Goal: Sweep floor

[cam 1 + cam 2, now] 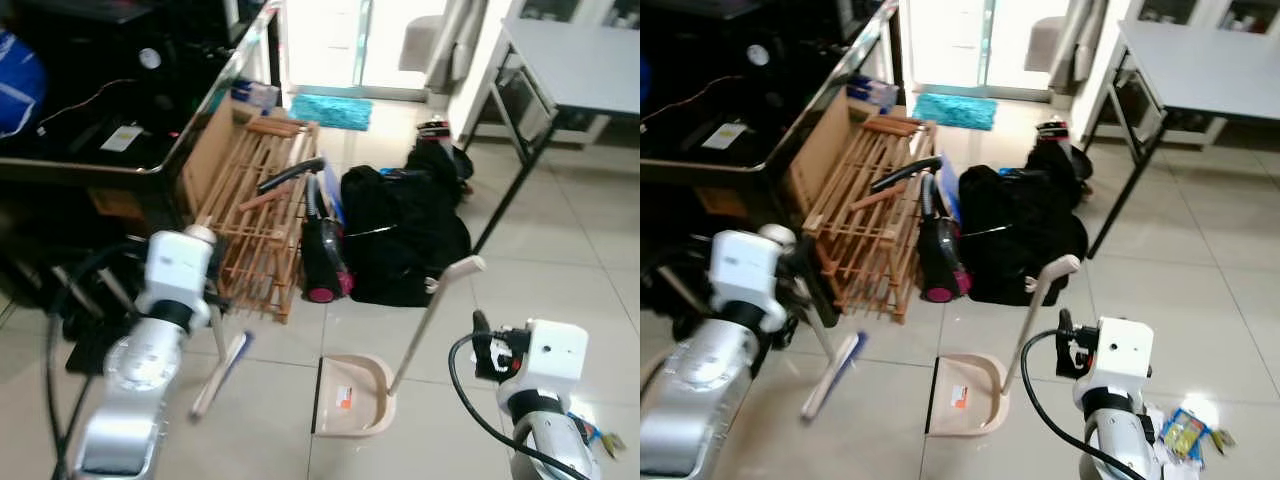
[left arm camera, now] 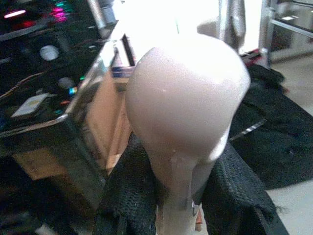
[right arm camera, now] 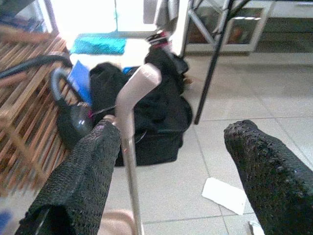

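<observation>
In the left wrist view the pale beige broom handle's rounded top (image 2: 188, 98) stands between two black fingers, with my left gripper (image 2: 181, 196) shut on it. The broom slants down to its white and blue head (image 1: 225, 368) on the tiles beside my left arm. A beige dustpan (image 1: 352, 398) stands on the floor ahead, its long handle (image 1: 432, 318) leaning up to the right. My right gripper (image 3: 171, 134) is open, and the dustpan handle (image 3: 129, 112) rises close beside one finger (image 3: 88, 171), apart from it.
A wooden rack (image 1: 262, 205) leans on a dark desk (image 1: 120, 150) at the left. A vacuum cleaner (image 1: 322, 255) and a black bag (image 1: 400, 235) lie ahead. A grey table (image 1: 570, 60) stands at the right. A white paper (image 3: 224, 195) and wrappers (image 1: 1185, 430) litter the tiles.
</observation>
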Motion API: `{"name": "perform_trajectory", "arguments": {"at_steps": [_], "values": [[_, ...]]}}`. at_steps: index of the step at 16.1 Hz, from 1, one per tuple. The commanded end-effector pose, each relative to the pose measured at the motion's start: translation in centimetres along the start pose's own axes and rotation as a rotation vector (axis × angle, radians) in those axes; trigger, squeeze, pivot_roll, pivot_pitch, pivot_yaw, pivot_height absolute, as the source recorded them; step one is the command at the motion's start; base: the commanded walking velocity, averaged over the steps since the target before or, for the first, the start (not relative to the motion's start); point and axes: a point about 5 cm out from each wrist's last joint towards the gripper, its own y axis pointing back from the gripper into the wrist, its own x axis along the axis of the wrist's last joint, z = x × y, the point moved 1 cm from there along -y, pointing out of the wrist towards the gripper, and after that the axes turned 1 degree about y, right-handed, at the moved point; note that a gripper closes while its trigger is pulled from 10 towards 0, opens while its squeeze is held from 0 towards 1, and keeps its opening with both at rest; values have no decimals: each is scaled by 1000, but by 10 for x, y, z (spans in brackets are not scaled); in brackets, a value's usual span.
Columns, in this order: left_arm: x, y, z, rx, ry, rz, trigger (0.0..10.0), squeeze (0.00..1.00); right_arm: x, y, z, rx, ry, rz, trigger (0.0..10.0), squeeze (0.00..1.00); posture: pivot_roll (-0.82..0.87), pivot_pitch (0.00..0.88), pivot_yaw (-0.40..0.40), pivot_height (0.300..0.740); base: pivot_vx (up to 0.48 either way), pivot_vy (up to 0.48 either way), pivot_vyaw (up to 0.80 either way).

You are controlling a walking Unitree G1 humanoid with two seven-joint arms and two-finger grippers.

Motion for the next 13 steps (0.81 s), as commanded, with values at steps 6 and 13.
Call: {"name": "perform_trajectory", "arguments": {"at_steps": [6, 13], "values": [[19, -6, -5, -2, 49, 115, 10000, 0, 7, -3, -10, 147, 58, 26, 10000, 0, -50, 4, 7, 740, 0, 0, 0], [12, -8, 12, -79, 35, 96, 10000, 0, 6, -20, -13, 116, 4, 9, 10000, 0, -47, 7, 21, 740, 0, 0, 0]]}}
